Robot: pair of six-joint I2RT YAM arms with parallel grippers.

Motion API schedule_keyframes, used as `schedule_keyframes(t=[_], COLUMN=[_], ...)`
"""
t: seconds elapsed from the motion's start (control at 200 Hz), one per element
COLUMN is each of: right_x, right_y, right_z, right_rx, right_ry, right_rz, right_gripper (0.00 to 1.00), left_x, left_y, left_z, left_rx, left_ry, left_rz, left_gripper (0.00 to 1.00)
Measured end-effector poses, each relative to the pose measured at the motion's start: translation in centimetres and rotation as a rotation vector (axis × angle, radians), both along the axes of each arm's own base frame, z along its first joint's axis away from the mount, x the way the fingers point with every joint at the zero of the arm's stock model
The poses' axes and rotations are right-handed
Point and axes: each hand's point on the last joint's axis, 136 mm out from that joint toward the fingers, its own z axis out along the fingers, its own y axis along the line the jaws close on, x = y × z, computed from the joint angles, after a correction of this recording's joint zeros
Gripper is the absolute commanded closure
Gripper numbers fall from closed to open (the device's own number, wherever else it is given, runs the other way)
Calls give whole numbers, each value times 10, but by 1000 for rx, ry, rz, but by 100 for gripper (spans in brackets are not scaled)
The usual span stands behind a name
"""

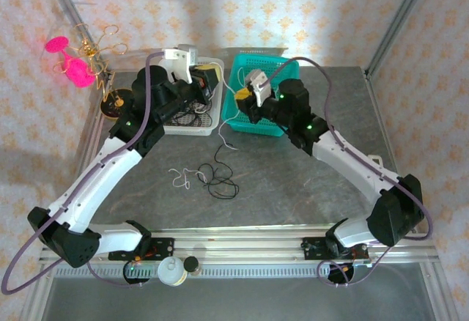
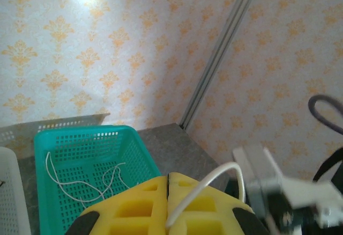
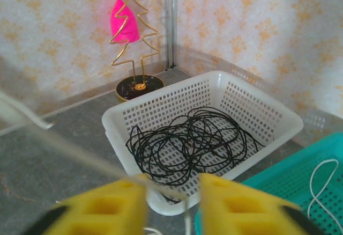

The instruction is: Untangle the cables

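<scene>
On the table between the arms lies a loose tangle: a black cable (image 1: 221, 180) and a whitish cable (image 1: 181, 179) beside it. My left gripper (image 2: 169, 197) is up by the white basket (image 1: 192, 124), with its yellow fingers (image 2: 128, 208) pressed together. A white cable (image 2: 214, 177) comes out of their seam and arcs to the right. My right gripper (image 3: 172, 203) hangs open at the teal basket (image 1: 258, 124). A thin blurred whitish cord (image 3: 69, 149) runs through its gap, touching neither finger as far as I can tell.
The white basket (image 3: 161, 98) holds a heap of black cable (image 3: 198, 144). The teal basket (image 2: 59, 138) has thin white cord (image 2: 80, 189) in it. A gold wire stand with pink pieces (image 1: 91, 64) stands at the back left. Aluminium frame posts edge the table.
</scene>
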Motion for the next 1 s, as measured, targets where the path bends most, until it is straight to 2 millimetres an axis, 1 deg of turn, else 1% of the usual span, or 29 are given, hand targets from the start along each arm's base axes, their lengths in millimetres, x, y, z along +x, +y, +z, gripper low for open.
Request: schedule_keyframes(t=[0.09,0.145,0.215,0.295,0.42,0.501,0.591,0.656,0.766,0.831,0.901,0.961,1.001], right_x=[12,19,25,29,31,30,37,45,64,80,98,115,127], right_y=[-18,-31,-48,-62,-77,-83,-89,-95,-97,-96,-94,-94,-95], right_z=[11,18,31,56,106,134,161,173,174,168,155,138,123], right_rx=[21,31,45,70,110,130,152,164,165,159,150,137,126], right_ry=[-5,-5,-13,-36,-99,-131,-161,-171,-152,-127,-90,-49,-15], right_rz=[-43,-75,-114,-148,-181,-185,-206,-230,-268,-290,-316,-343,-365], right_gripper=[100,100,100,100,100,100,100,100,100,100,100,100,100], left_x=[-3,-5,-5,-5,-3,-4,-6,-6,-10,-16,-25,-32,-37], left_y=[3,5,7,7,6,5,3,2,-2,-3,-3,-2,0], left_z=[-3,-6,-12,-23,-47,-57,-65,-73,-92,-100,-106,-107,-106], left_rx=[20,33,52,76,121,147,161,172,187,186,184,179,175], left_ry=[-1,-1,4,20,55,68,78,90,118,132,136,131,126], left_rz=[6,9,17,19,14,2,-12,-23,-56,-78,-102,-114,-121], left_gripper=[100,100,100,100,100,82,68,58,47,43,41,41,41])
